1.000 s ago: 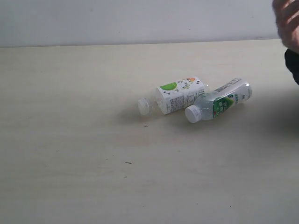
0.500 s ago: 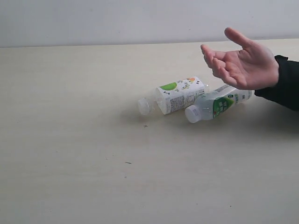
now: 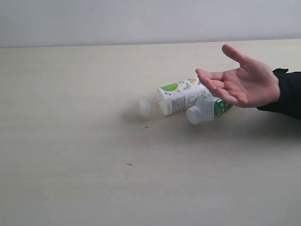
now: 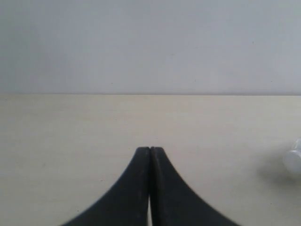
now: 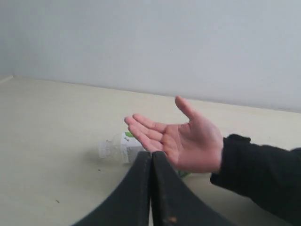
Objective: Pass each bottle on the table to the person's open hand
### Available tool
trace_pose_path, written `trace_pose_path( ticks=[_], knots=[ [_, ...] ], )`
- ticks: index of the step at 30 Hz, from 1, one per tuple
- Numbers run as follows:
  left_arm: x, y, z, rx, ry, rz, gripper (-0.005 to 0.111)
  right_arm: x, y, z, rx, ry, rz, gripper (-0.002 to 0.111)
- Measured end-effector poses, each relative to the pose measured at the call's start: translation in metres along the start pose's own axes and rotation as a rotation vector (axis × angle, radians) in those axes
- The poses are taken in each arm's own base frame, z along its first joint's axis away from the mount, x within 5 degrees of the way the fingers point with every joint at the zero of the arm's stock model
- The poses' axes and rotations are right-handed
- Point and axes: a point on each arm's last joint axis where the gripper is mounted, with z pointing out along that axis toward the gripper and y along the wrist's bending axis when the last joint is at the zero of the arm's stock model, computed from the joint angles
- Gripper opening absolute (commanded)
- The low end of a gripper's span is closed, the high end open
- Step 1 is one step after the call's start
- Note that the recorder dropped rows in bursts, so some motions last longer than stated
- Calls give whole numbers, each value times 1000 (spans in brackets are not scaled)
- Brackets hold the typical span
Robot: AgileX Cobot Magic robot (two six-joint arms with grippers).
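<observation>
Likely a plain lab or test room: a broad, pale beige bench (image 3: 70, 179) with faint wood grain runs back to a bare grey-white wall (image 3: 141, 19). Which of these it is cannot be told.

Table (image 3: 70, 165) noted as pale, matt, faintly wood-grained, with a few dark specks. Clear plastic with a slight gloss is seen on the white-labelled bottle (image 3: 181, 96) at frame centre and the green-labelled bottle (image 3: 206, 111) touching it. Sleeve (image 3: 288, 94), right edge, is recorded as matt black cloth. Left gripper (image 4: 150, 151) and right gripper (image 5: 151, 156) are shown smooth, matt black.
</observation>
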Motion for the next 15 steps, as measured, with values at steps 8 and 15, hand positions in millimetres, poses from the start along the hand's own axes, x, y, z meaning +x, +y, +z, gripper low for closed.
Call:
trace_pose_path(
  ticks=[8,15],
  knots=[
    [0,0,0,0,0,0,0,-14,19,42,-256,105,-110,0],
    [0,0,0,0,0,0,0,-30,29,104,-463,316,-135,0]
  ],
)
